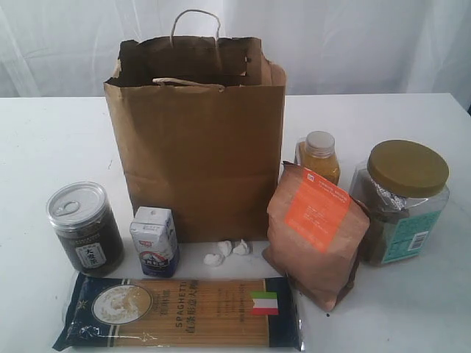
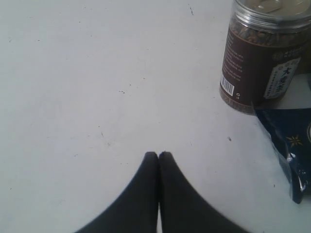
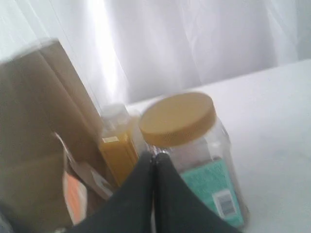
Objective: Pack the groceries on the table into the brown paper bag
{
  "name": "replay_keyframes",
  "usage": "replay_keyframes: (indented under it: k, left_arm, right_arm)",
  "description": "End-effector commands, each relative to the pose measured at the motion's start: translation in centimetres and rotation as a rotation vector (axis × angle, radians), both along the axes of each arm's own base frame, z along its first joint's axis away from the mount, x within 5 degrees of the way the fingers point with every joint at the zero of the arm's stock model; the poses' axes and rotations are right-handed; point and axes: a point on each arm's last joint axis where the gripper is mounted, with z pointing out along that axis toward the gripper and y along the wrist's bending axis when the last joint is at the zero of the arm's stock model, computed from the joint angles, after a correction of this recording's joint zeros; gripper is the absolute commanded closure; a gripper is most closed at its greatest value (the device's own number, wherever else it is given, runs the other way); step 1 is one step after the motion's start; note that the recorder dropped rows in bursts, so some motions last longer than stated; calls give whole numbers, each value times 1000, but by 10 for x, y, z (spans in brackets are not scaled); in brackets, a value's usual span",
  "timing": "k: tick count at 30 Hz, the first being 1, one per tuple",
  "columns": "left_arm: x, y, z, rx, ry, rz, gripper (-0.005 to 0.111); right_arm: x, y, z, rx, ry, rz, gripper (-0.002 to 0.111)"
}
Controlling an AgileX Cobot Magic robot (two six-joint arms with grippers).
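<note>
Left claw [image 2: 158, 154] and right claw [image 3: 154, 155] closed, empty; spaghetti pack [image 1: 176, 312] lies flat, left-to-right.

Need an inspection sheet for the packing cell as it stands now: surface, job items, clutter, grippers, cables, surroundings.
Surface: white table, faint specks.
Job's things: brown paper bag upright, mouth open. Outside it on the table: dark jar, small carton, spaghetti pack lying flat in front, orange-labelled pouch, yellow bottle, gold-lidded jar.
Clutter: white crumpled bits at the bag's foot.
Grippers: left gripper shut, empty, near the dark jar; right gripper shut, empty, pointing at the gold-lidded jar.
Cables: nothing seen.
Surroundings: white curtain behind the table.
</note>
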Motion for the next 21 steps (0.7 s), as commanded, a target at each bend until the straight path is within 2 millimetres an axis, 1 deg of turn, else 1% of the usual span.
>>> replay_keyframes:
  k: [1, 3, 4, 5, 6, 7, 8, 9, 10, 11, 12, 13, 14, 15, 16, 17, 18, 20, 21]
  left_arm:
    - [-1, -1, -3, -2, 25, -8, 107]
    - [-1, -1, -3, -2, 25, -8, 107]
    - [-1, -1, -3, -2, 25, -8, 107]
    - [-1, -1, -3, -2, 25, -8, 107]
    - [-1, -1, -3, -2, 25, -8, 107]
    - [-1, -1, -3, -2, 25, -8, 107]
    - [-1, -1, -3, -2, 25, -8, 107]
    - [-1, -1, -3, -2, 25, -8, 107]
    - [-1, -1, -3, -2, 25, -8, 107]
    - [-1, -1, -3, -2, 25, -8, 107]
    - [-1, -1, -3, -2, 25, -8, 107]
    - [-1, -1, -3, -2, 25, -8, 107]
    - [-1, -1, -3, -2, 25, -8, 107]
    - [-1, -1, -3, -2, 25, -8, 107]
    - [-1, -1, -3, -2, 25, -8, 107]
    - [-1, -1, -3, -2, 25, -8, 107]
    - [-1, -1, -3, -2, 25, -8, 107]
    - [-1, -1, -3, -2, 25, -8, 107]
    - [-1, -1, -3, -2, 25, -8, 107]
  right_arm:
    - [-2, 0, 19, 119, -211, 14, 108]
    - [-3, 0, 25, 132, -271, 17, 108]
    - [-4, 0, 31, 145, -335, 19, 108]
    - [-7, -1, 39, 149, -431, 20, 108]
    - [-14, -4, 52, 126, -611, -8, 108]
    - [-18, -7, 59, 109, -690, -52, 108]
    - [-26, -20, 80, 127, -798, -184, 108]
    - [-29, -27, 89, 163, -814, -254, 108]
    - [-33, -38, 110, 139, -839, -400, 108]
    - [-35, -43, 119, 123, -858, -471, 108]
    - [-37, -47, 134, 84, -884, -543, 108]
    - [-41, -49, 147, 64, -938, -592, 108]
    - [-39, -48, 164, 37, -985, -611, 108]
    - [-36, -46, 175, 18, -993, -605, 108]
    - [-27, -43, 186, -37, -965, -613, 108]
    - [-18, -42, 193, -123, -931, -650, 108]
    - [0, -38, 200, -286, -863, -688, 108]
    - [21, -33, 203, -393, -788, -677, 108]
    - [39, -28, 203, -434, -732, -642, 108]
